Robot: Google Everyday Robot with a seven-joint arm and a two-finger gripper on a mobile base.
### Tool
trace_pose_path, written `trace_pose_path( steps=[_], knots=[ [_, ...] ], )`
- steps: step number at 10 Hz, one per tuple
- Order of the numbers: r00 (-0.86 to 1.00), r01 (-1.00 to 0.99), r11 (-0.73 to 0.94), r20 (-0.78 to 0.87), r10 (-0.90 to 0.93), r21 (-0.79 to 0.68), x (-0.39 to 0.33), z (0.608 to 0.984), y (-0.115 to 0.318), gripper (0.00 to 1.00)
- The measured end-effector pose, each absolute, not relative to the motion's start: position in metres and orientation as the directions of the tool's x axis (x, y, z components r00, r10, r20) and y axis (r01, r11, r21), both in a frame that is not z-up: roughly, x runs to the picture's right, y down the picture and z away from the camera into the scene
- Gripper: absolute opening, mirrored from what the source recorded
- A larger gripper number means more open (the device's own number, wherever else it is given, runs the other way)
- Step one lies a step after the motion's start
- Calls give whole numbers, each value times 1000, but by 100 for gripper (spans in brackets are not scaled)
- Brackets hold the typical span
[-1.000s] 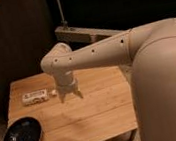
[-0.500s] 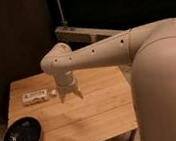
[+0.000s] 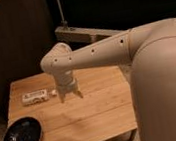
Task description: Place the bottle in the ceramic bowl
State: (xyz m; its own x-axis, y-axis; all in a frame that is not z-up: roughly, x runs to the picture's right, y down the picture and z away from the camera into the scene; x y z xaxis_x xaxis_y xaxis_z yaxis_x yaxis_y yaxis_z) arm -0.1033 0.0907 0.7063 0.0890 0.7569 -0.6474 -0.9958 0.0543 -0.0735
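The bottle (image 3: pixel 35 97), small and whitish with a pale label, lies on its side near the left back part of the wooden table (image 3: pixel 99 114), its white cap pointing right. The ceramic bowl (image 3: pixel 22 136), round, shallow and glossy black, sits at the table's front left corner with nothing in it. My gripper (image 3: pixel 71 95) hangs fingers-down over the table just to the right of the bottle's cap, open, holding nothing. The white arm reaches in from the right and fills much of the view.
A dark wall or cabinet stands behind the table. A pale metal frame (image 3: pixel 83 34) runs behind the table at the back. The table's left and front edges drop to the floor.
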Motion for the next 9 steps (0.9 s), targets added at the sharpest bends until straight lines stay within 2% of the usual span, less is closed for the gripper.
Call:
trace_pose_path(
  steps=[2,7,9],
  knots=[
    [138,-990,96,-627,767,-100,-102,718,74,65],
    [297,-955,226,-538,789,-194,-92,775,-10,65],
    [434,-895,315,-453,779,-316,-96,781,-26,65]
  ],
)
